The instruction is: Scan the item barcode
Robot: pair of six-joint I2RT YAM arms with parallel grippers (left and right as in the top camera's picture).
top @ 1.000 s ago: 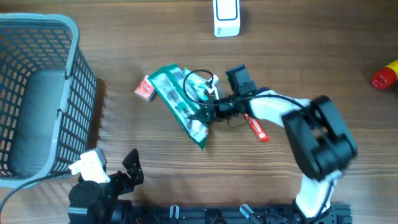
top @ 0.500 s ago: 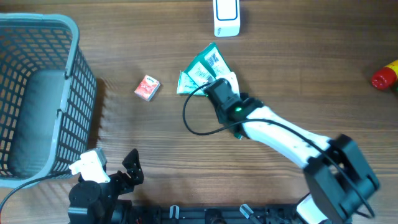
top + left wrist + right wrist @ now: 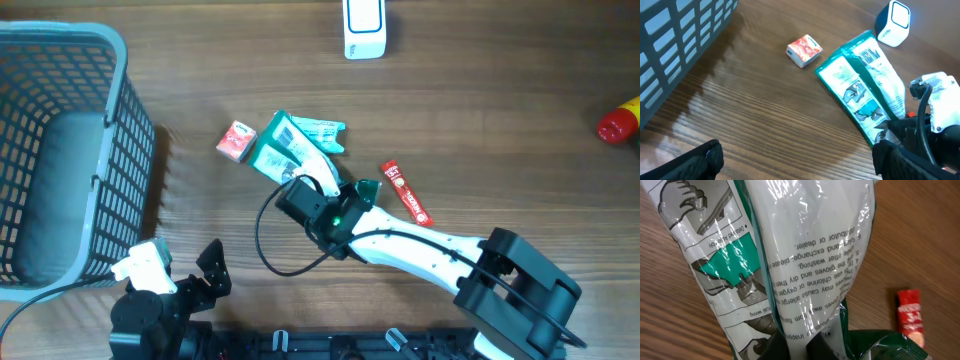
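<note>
Wood-grain table (image 3: pixel 500 110), grey mesh basket (image 3: pixel 60 150) (left side), white scanner (image 3: pixel 364 28), green packet (image 3: pixel 293 150)

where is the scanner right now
Overhead view: the white scanner stands at the far side of the table, about centre, beyond and apart from the green packet in the right gripper.

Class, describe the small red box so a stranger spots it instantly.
Start at the big grey mesh basket on the left. Between it and the long green-and-white plastic packet lies the small red cardboard box. Unlike the slim red sachet, it is squat and blocky.
</note>
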